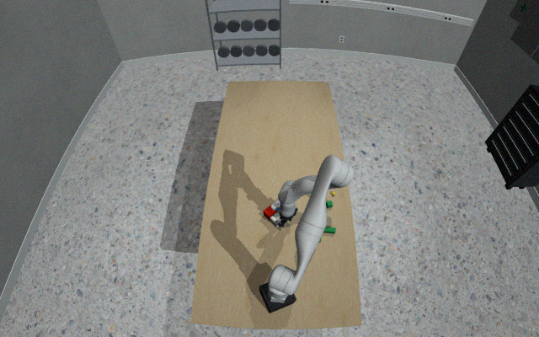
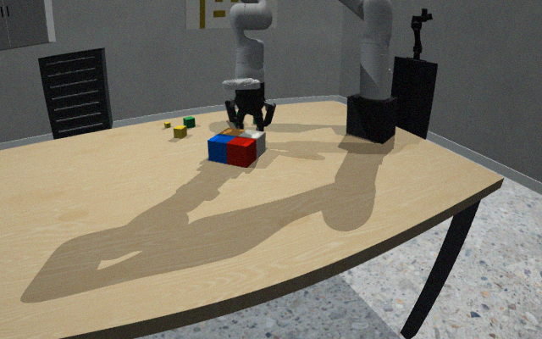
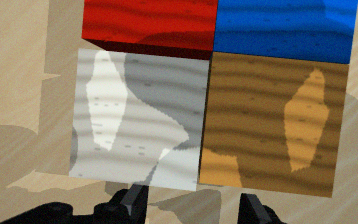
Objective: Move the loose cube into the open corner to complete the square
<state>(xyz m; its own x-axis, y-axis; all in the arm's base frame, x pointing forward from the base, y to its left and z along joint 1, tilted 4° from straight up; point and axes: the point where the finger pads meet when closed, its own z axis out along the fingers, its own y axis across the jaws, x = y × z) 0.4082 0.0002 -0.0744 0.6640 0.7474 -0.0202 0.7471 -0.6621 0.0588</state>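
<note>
Four cubes stand together in a two-by-two block on the wooden table. In the wrist view the red cube is top left, the blue cube top right, the white cube bottom left and the brown cube bottom right. The white cube touches the brown one and is turned very slightly; a thin dark strip shows along its edge with the red cube. My gripper is open and empty, just behind the white and brown cubes. In the exterior view the gripper hangs low over the back of the block.
A yellow cube, a green cube and a tiny yellow cube lie behind the block to the left. Green blocks lie by the arm. The robot base stands at the back right.
</note>
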